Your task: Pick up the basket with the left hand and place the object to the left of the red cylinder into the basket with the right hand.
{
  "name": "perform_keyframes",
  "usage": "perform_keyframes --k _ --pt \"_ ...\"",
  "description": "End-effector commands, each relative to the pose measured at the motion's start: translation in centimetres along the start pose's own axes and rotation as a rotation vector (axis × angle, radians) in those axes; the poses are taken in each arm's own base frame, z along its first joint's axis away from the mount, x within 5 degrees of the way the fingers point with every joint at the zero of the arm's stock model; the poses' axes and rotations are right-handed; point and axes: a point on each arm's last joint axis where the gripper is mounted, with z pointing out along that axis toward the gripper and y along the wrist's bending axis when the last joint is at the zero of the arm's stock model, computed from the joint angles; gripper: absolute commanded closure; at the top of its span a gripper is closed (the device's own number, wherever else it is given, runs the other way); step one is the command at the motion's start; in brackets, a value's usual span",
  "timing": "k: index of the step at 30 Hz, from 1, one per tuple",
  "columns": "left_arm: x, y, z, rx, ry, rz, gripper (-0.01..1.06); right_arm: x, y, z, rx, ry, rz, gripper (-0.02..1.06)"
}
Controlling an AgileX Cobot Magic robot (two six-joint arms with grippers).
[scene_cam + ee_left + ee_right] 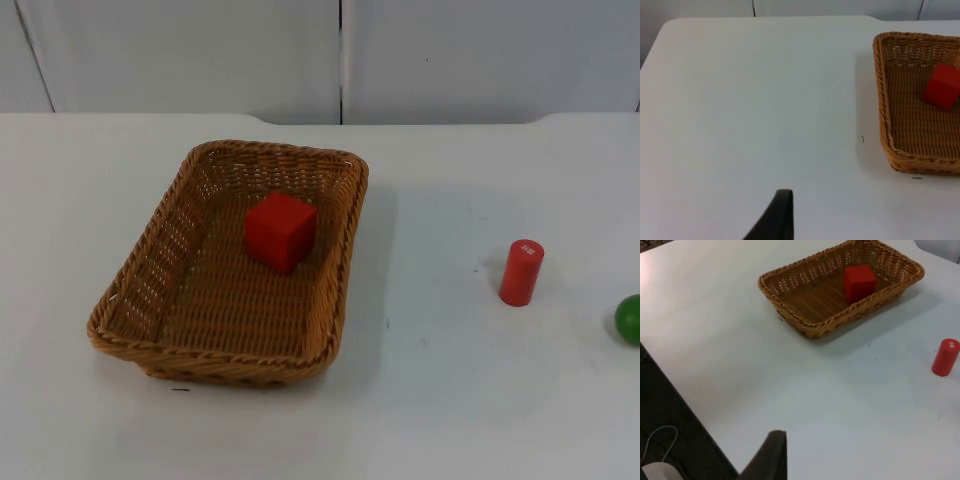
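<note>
Table (450,420): white top, bare along the near edge, running back to the grey wall (480,60).
Basket (235,265): woven brown wicker, rectangular, resting flat on the table left of the middle — no gripper touches it.
Cube (281,231): red block sitting inside the basket, toward its far right part, close to the right wall but not pressed to it as far as I can tell.
Cylinder (521,272): red, standing upright on the table, well apart from the basket on its right side, with a small white mark on its top face.
Green ball (629,320): round green thing cut by the right edge of the top view, just beside the cylinder and a little nearer than it.
Left gripper (777,217): one black fingertip above bare table, well to the side of the basket (917,102) with the cube (943,86) in it — I cannot tell if the fingers are apart or together.
Right gripper (771,457): one black fingertip near the table's edge, far back from the basket (840,287), cube (859,283) and cylinder (945,357); whether it is spread or closed I cannot tell either.
Wall: pale panels with a dark vertical seam behind the table.
</note>
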Motion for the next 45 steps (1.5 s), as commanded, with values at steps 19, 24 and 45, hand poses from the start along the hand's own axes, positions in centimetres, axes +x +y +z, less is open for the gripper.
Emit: perform_keyframes --k 19,24,45 --pt "0.17 0.05 0.08 -0.009 0.004 -0.002 0.00 0.16 0.18 0.19 0.196 0.003 0.103 -0.01" --pt "0.17 0.05 0.08 -0.009 0.004 -0.002 0.00 0.15 0.26 0.19 0.292 0.004 0.152 -0.01" --pt "0.17 0.05 0.08 -0.009 0.004 -0.002 0.00 0.10 0.55 0.29 0.662 0.006 0.341 -0.01"
